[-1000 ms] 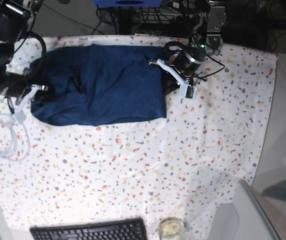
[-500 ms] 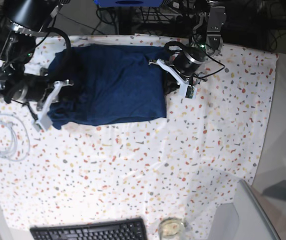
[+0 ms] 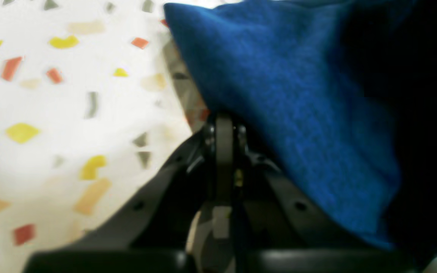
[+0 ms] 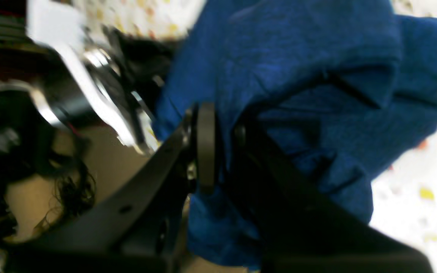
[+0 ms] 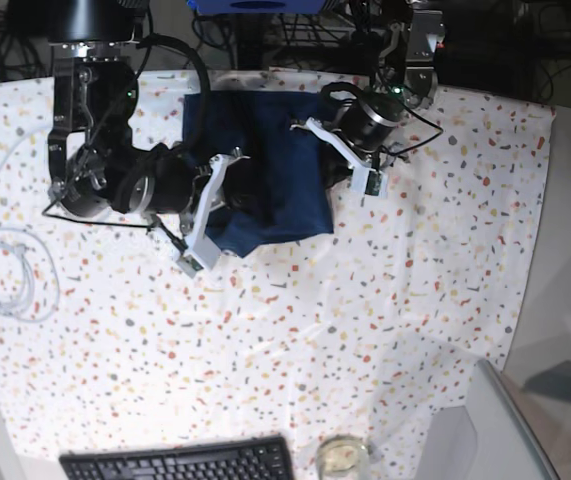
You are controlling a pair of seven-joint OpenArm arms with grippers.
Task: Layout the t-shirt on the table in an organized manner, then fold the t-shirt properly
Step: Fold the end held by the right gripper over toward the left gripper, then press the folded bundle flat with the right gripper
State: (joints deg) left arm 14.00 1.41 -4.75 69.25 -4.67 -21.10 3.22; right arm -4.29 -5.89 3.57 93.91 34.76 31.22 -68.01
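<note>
The dark navy t-shirt (image 5: 280, 165) lies bunched at the back middle of the speckled table (image 5: 365, 320). Its left part is lifted and carried over the rest. My right gripper (image 5: 227, 195) is shut on that raised fabric. In the right wrist view, blue cloth (image 4: 298, 94) is pinched between the black fingers (image 4: 205, 144) and hangs in folds. My left gripper (image 5: 333, 172) sits at the shirt's right edge. In the left wrist view its fingers (image 3: 224, 132) are shut, and the shirt's hem (image 3: 279, 94) meets their tips, raised a little off the cloth.
A coiled white cable (image 5: 5, 270) lies at the table's left edge. A black keyboard (image 5: 180, 462) and a glass (image 5: 342, 455) sit at the front edge. A grey panel (image 5: 485, 430) is at the front right, and plain grey floor (image 5: 570, 300) runs along the right.
My right arm has swept from the table's left edge toward the middle, dragging the shirt's left side over itself, so the shirt looks much narrower. The left arm has hardly moved.
</note>
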